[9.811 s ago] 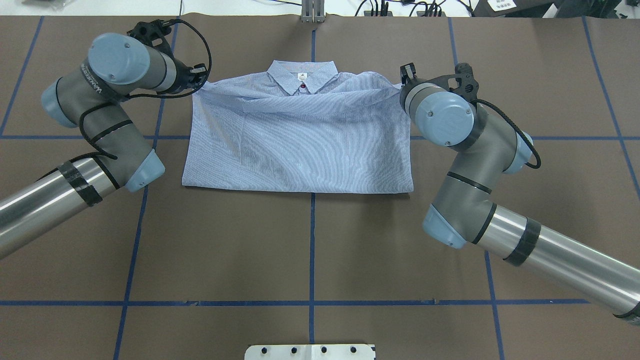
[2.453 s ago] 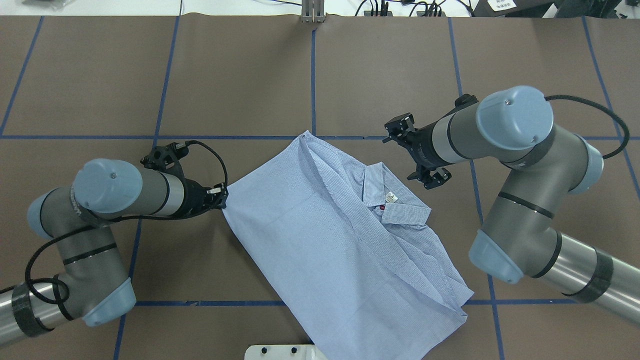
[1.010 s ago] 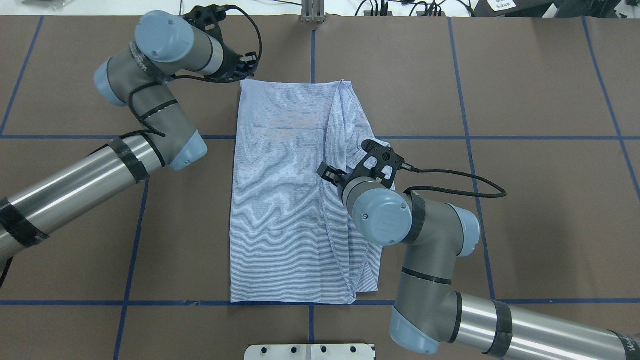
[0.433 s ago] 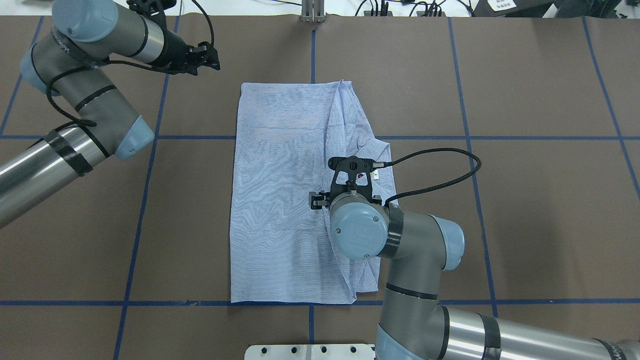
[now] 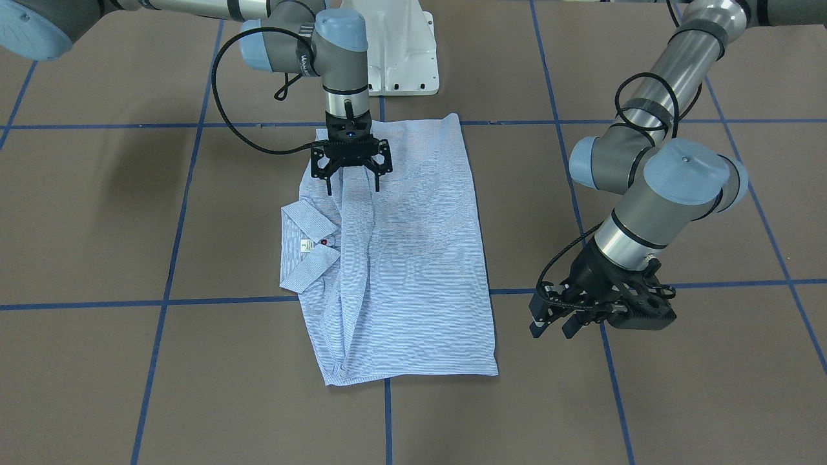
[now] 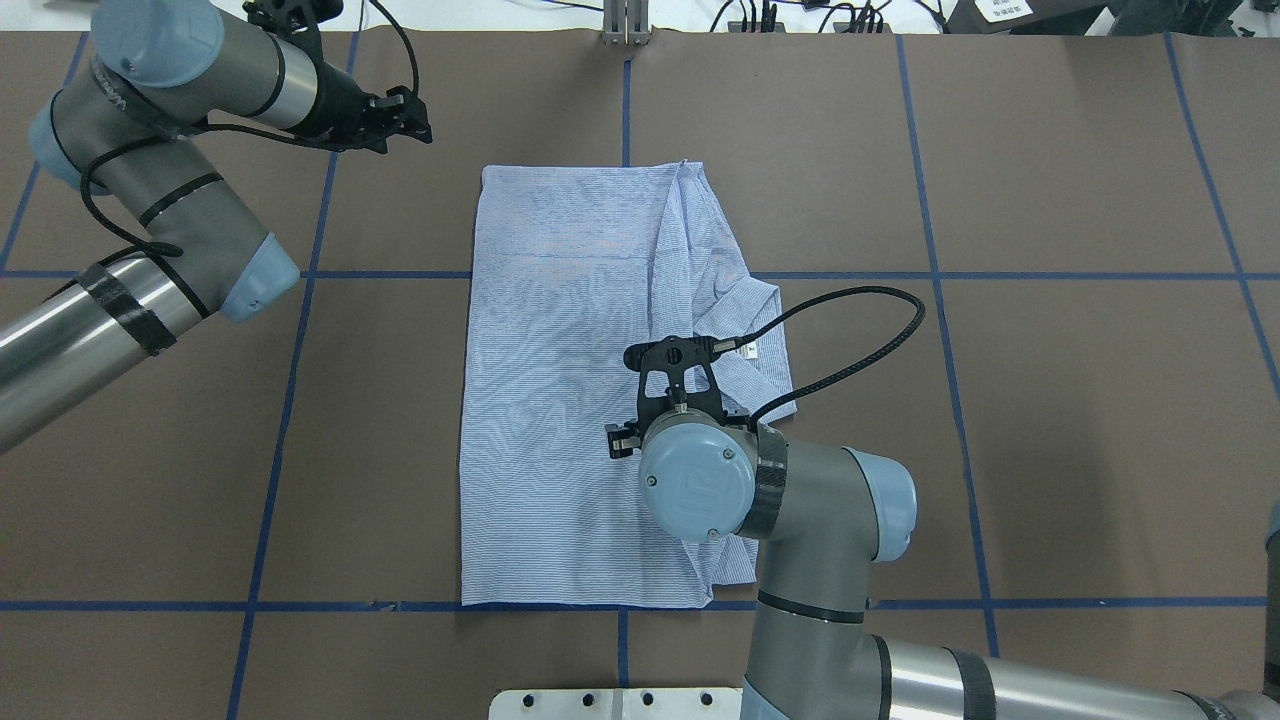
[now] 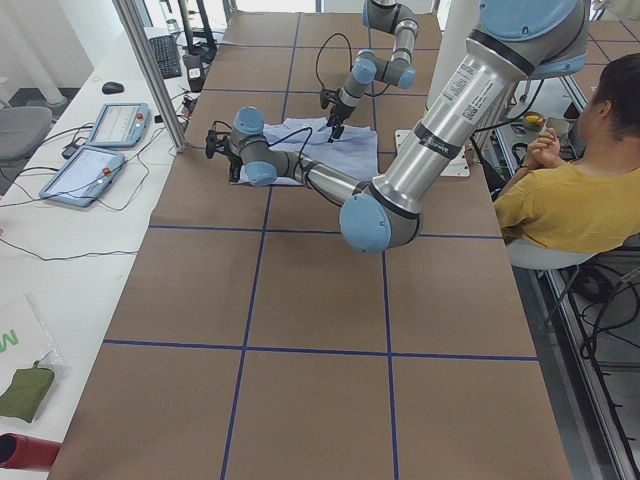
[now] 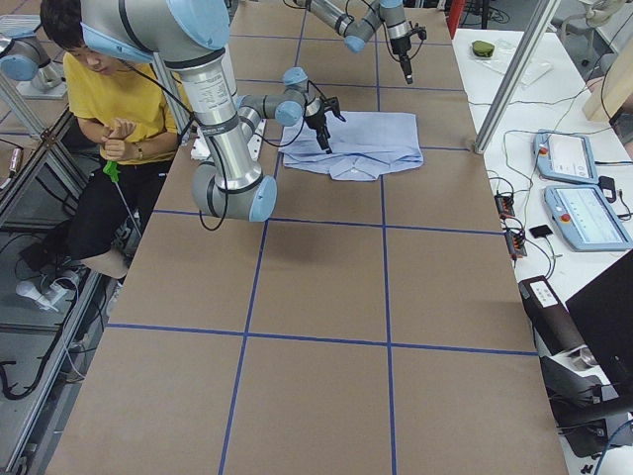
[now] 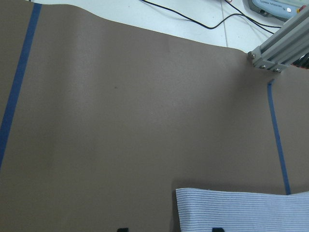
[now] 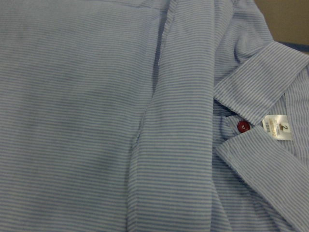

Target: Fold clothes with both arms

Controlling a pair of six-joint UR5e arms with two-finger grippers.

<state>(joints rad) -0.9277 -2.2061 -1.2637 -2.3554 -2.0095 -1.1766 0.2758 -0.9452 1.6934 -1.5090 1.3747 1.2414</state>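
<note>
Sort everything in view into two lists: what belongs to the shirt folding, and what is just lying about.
For the job:
shirt, lying on the table
right gripper, open over the shirt's fold
left gripper, open, beside the shirt

Lying about, on the side bench:
control tablets
keyboard
mouse
green pouch

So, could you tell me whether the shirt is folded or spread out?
Folded: the shirt lies as a narrow rectangle, one side doubled over, collar poking out sideways.
</note>
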